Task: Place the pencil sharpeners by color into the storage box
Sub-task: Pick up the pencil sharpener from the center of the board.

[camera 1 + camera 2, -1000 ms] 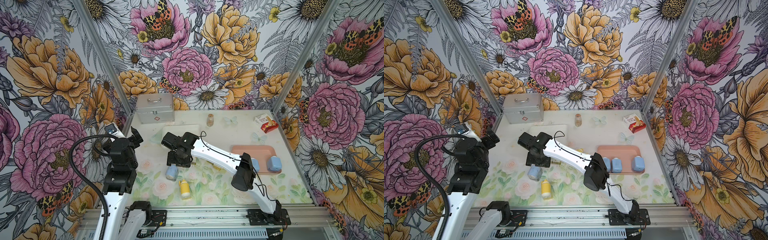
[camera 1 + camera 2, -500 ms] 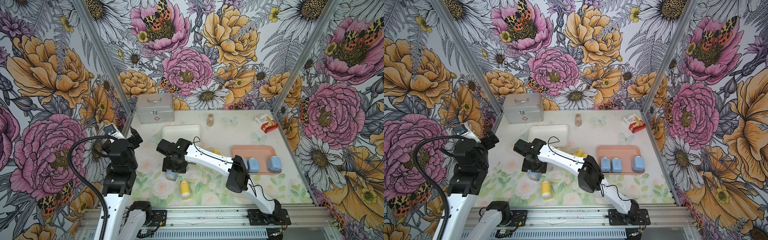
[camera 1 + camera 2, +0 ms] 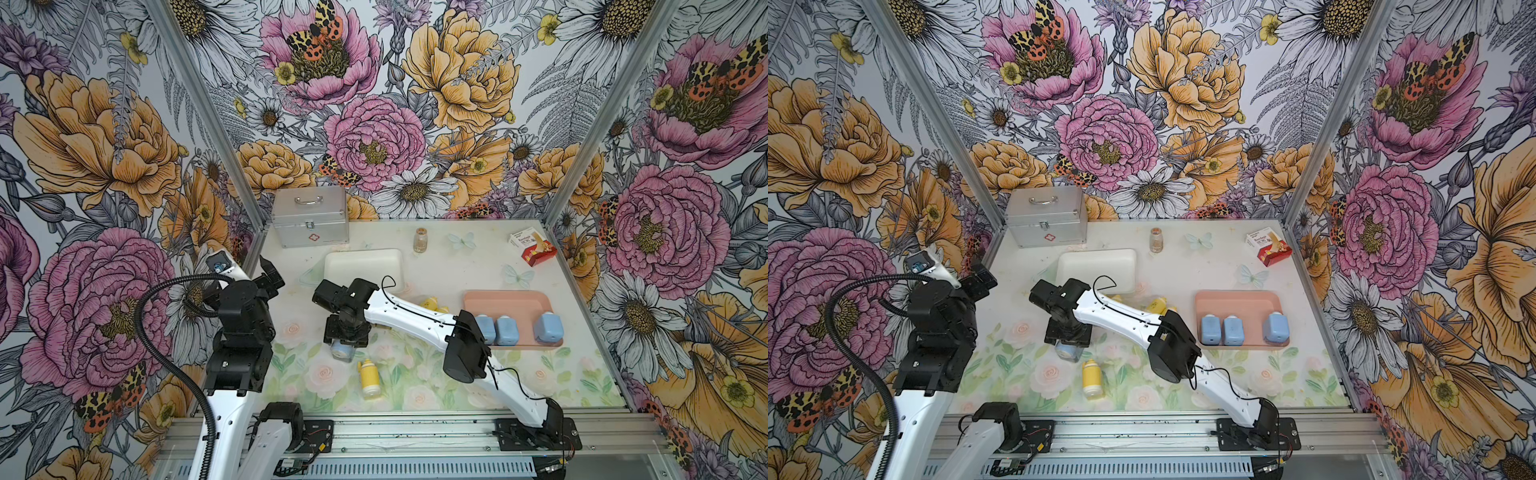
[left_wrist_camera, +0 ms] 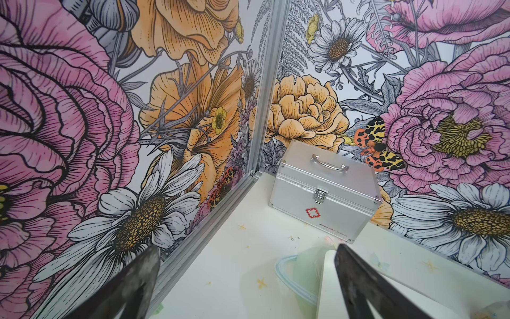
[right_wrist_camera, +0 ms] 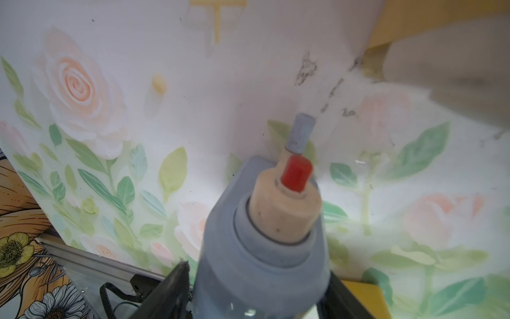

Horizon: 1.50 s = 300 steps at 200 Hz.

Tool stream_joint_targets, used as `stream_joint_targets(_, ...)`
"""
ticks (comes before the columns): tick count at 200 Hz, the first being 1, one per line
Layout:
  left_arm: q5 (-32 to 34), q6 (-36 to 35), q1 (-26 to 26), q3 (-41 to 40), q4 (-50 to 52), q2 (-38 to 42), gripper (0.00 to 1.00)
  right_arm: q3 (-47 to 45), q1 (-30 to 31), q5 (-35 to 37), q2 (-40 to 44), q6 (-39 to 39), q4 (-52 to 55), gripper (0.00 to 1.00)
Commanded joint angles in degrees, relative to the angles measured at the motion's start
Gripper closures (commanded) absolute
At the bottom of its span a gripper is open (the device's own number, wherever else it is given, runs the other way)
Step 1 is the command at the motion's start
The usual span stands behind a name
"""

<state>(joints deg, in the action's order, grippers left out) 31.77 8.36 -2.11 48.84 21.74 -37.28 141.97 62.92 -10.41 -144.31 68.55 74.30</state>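
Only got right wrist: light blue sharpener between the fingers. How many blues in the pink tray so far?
Observer: Three light blue sharpeners stand in the pink tray.
Operator: Left arm in the way?
Observer: No, the left gripper is open, empty and raised off to its own side.
Operator: White tray?
Observer: No sharpeners show in the white tray; the right arm covers part of its near edge.

Salmon-pink tray (image 3: 507, 298), pale-blue sharpeners (image 3: 506, 330), yellow sharpener (image 3: 369, 374) — table mat (image 3: 415, 382) printed with pastel roses and green leaves.
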Motion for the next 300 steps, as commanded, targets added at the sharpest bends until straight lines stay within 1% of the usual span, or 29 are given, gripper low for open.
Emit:
stream_joint_targets(1, 1.2, -1.4, -0.1, -0.9, -0.5, 0.9, 0.01, 1.4, -0.5, -0.6, -1.5, 0.1, -0.5, 0.31)
stream_joint_targets(22, 1.2, -1.5, -0.3, -1.0, -0.7, 1.1, 0.01, 1.1, -0.5, -1.4, -2.1, -0.4, -0.5, 0.34)
stream_joint_targets(55, 1.6, -1.8, -0.5, -1.3, -0.9, 1.6, 0.01, 1.2, -0.6, -1.8, -2.5, -1.1, -0.5, 0.42)
stream_joint_targets(100, 1.8, -2.1, -0.8, -1.5, -1.1, 1.6, 0.01, 1.0, -0.8, -2.1, -2.6, -2.6, -0.5, 0.43)
stream_joint_targets(119, 1.9, -2.2, -0.8, -1.6, -1.2, 1.5, 0.01, 0.8, -0.9, -2.2, -2.5, -3.2, -0.5, 0.47)
stream_joint_targets(149, 2.0, -2.3, -0.8, -1.7, -1.3, 1.4, 0.01, -0.1, -1.3, -1.6, -1.4, -4.0, -0.5, 0.54)
stream_joint_targets(202, 2.1, -2.5, -0.8, -1.8, -1.4, 1.3, 0.01, -1.1, -2.0, 0.7, 1.1, -6.0, -0.8, 0.61)
stream_joint_targets(258, 2.2, -2.4, -0.8, -1.8, -1.5, 1.2, 0.01, -1.4, -2.6, 0.7, 3.2, -8.8, -0.9, 0.62)
stream_joint_targets(300, 2.0, -2.3, -0.8, -1.7, -1.4, 1.1, 0.01, -1.5, -3.1, -0.9, 4.5, -11.0, -0.8, 0.62)
